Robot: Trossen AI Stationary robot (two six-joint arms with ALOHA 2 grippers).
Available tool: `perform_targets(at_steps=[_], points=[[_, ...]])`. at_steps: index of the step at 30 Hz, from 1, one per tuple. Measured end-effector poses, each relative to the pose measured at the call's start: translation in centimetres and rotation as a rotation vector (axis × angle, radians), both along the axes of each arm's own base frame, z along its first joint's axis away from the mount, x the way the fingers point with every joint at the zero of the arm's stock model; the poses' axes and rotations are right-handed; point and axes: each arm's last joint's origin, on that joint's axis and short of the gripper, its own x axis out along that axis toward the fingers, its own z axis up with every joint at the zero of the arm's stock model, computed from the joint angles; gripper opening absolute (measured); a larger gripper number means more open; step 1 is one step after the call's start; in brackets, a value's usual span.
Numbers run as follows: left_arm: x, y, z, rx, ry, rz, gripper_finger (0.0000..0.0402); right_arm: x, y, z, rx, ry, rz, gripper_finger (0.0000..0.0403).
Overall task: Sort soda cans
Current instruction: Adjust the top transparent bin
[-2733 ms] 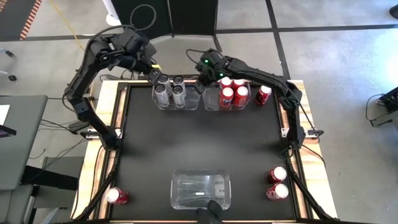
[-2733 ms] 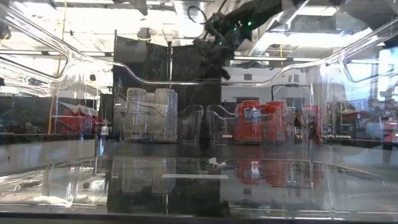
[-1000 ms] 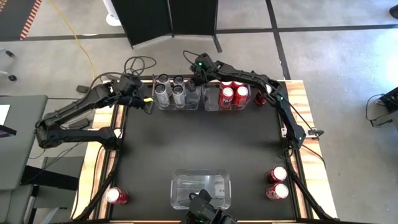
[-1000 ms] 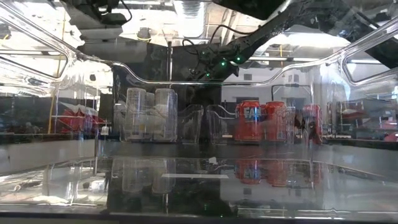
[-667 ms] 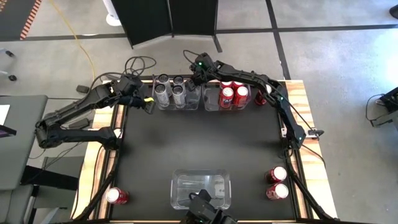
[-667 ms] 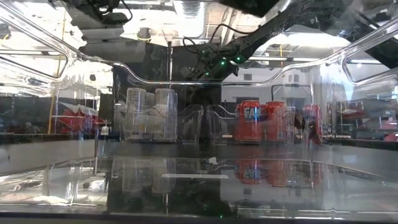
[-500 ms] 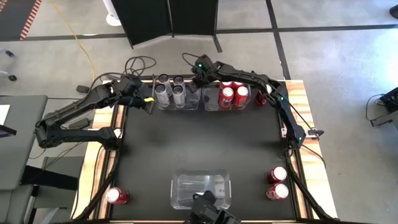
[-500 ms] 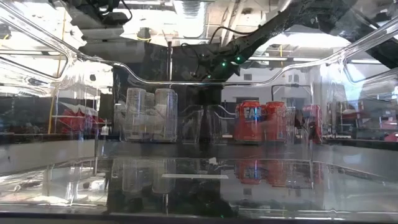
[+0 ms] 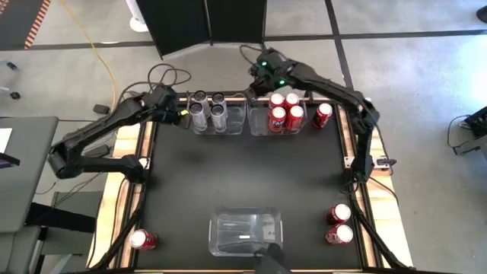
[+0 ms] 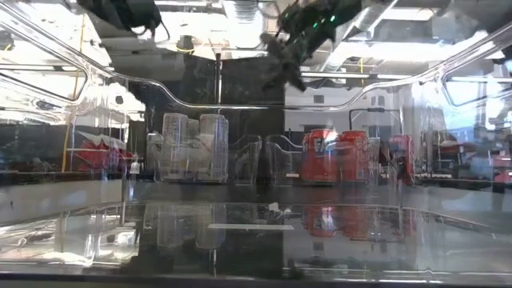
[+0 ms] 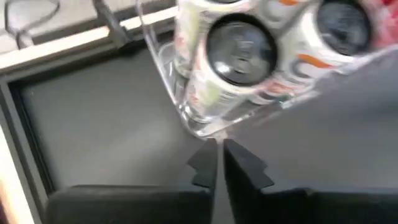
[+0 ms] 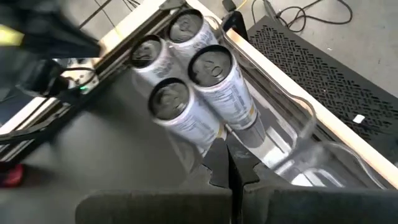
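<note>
Two pincers hover at the far edge of the tabletop (image 9: 243,175), neither holding anything. Leftmost, the left pincer (image 9: 183,116) hangs just beside the clear bin (image 9: 234,116) of silver cans (image 9: 200,112); in its wrist view its fingers (image 11: 205,163) stand almost together, only a thin slit between them, their tips pointing at the bin's near corner. Whether they touch the plastic cannot be told. Four silver-grey cans stand upright in that bin, packed against each other at its left end, dark-ringed silver tops up, printed sides showing.

Next, the right pincer (image 9: 256,82) hangs above the far rim between the two bins, fingers (image 12: 219,163) pressed fully together, touching nothing.

Rightward, a second clear bin (image 9: 259,122) holds four red cans (image 9: 278,116) with white markings, upright and close together. One more red can (image 9: 323,114) stands just outside it. Near the front right edge two red cans (image 9: 339,214) stand side by side, a lone red can (image 9: 141,240) sits at the front left corner, and a third clear bin (image 9: 245,232) sits front centre.
</note>
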Motion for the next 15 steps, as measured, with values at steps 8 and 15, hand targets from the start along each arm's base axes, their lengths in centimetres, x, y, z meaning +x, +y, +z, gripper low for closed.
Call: perform_targets(at_steps=[8, 15], points=[[0.7, 3.7, -2.2, -0.033, 0.022, 0.059, 0.0154, -4.4, 2.9, 5.3, -0.039, -0.021, 0.011, 0.001], [0.6, 5.2, -3.2, -0.049, 0.046, 0.044, 0.0172, -6.7, 4.2, 7.4, -0.103, -0.004, -0.041, 0.0016]])
